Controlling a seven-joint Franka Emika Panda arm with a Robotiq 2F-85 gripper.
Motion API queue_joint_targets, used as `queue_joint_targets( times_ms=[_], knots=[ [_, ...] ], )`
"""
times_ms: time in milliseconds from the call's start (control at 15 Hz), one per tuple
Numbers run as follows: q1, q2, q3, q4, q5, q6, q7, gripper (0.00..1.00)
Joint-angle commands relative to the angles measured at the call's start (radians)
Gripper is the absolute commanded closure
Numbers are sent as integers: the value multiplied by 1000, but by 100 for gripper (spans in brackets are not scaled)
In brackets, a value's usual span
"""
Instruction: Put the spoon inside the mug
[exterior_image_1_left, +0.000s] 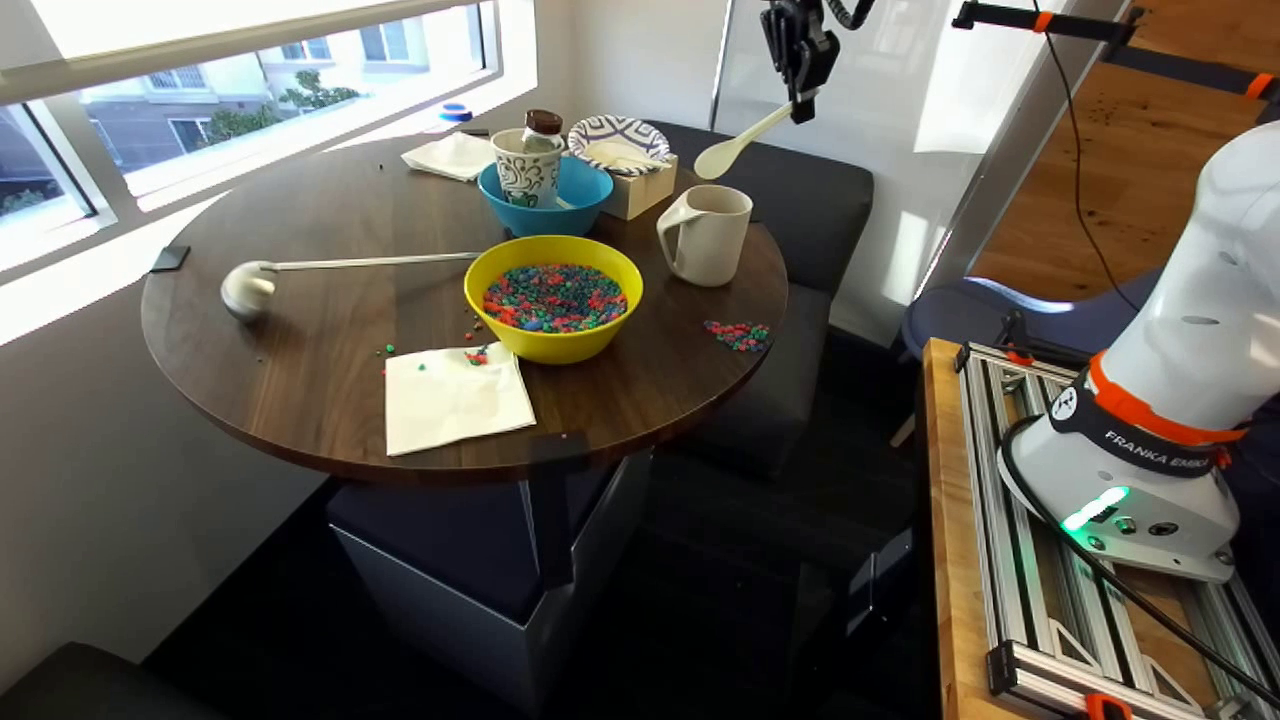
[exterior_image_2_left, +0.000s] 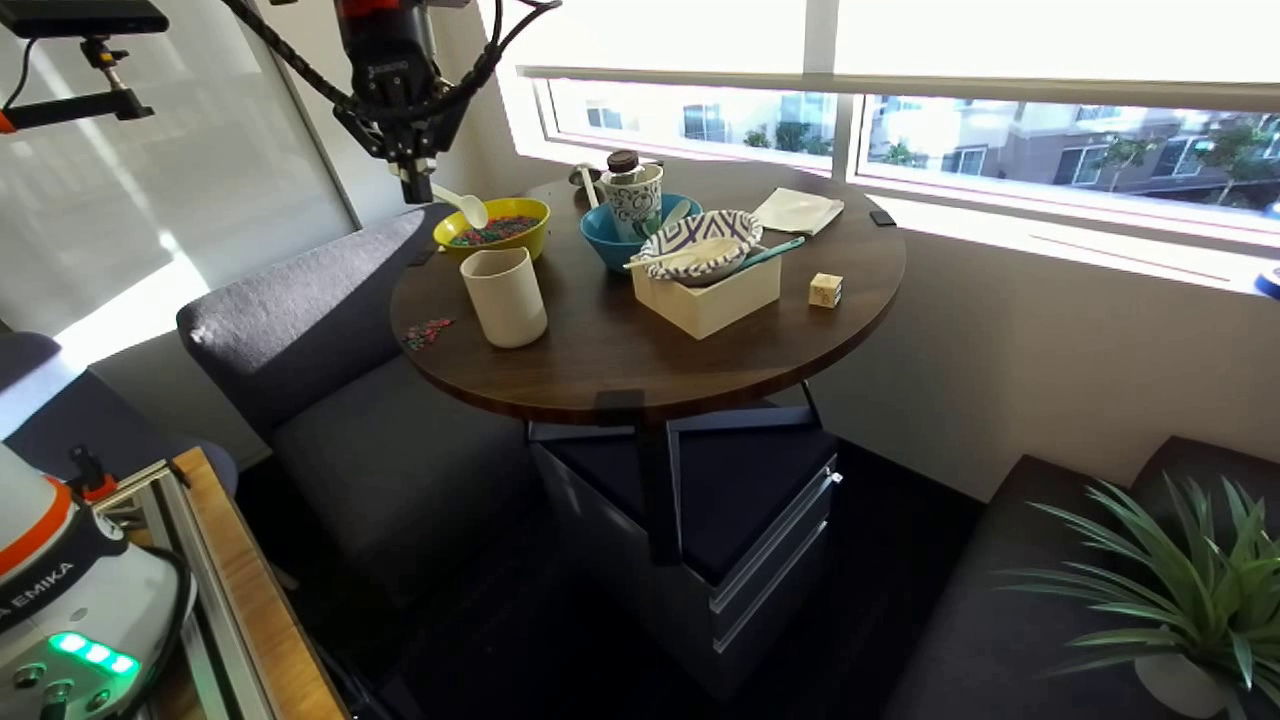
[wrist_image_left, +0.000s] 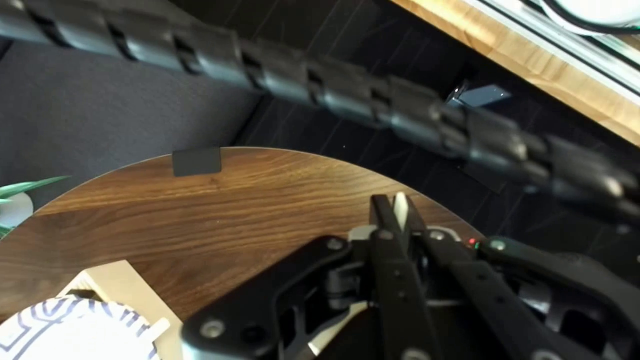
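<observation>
above table (exterior_image_1_left: 320, 330) | claw (exterior_image_1_left: 803, 107) pinches spoon (exterior_image_1_left: 730, 151) | wrist view: mug (exterior_image_1_left: 715, 240) mostly hidden

The curved black band (exterior_image_1_left: 1148, 451) around my smooth white base (exterior_image_1_left: 1182, 503) reads "FRANKA EMIKA" beside a round white emblem (exterior_image_1_left: 1064, 403). Lettering (exterior_image_2_left: 388, 69) on my black jointed gripper (exterior_image_2_left: 416, 180) is too small to read.

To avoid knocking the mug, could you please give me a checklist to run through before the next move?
1. Spoon held by the handle in the gripper: ok.
2. Mug upright on the table: ok.
3. Gap between spoon and mug: ok, visible in both exterior views.
4. Spoon pointing straight down: not ok; it slants, head lowest.
5. Spoon's head centred over the mug's opening: cannot tell.
6. Mug empty: cannot tell; its bottom is hidden.
</observation>
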Motion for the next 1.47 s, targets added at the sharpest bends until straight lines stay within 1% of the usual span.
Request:
queue_joint_targets(
  times_ms=[0,400,600,667,733,800,1000,1200,1267,1333,1400],
  knots=[
    [22,-10,13,-17,-22,-61,36,99],
    [25,107,29,56,-53,-136,117,99],
    [24,164,30,94,-57,-175,122,99],
    [24,182,31,108,-54,-187,127,76],
    [24,198,32,120,-49,-189,133,69],
    [24,213,33,134,-47,-190,145,64],
    [18,234,30,165,-39,-190,176,40],
    [-4,185,9,162,-3,-173,223,18],
    [-17,154,-4,151,40,-159,238,9],
    [-29,127,-19,142,80,-161,225,3],
    [-10,188,0,165,17,-156,213,21]
  ],
)
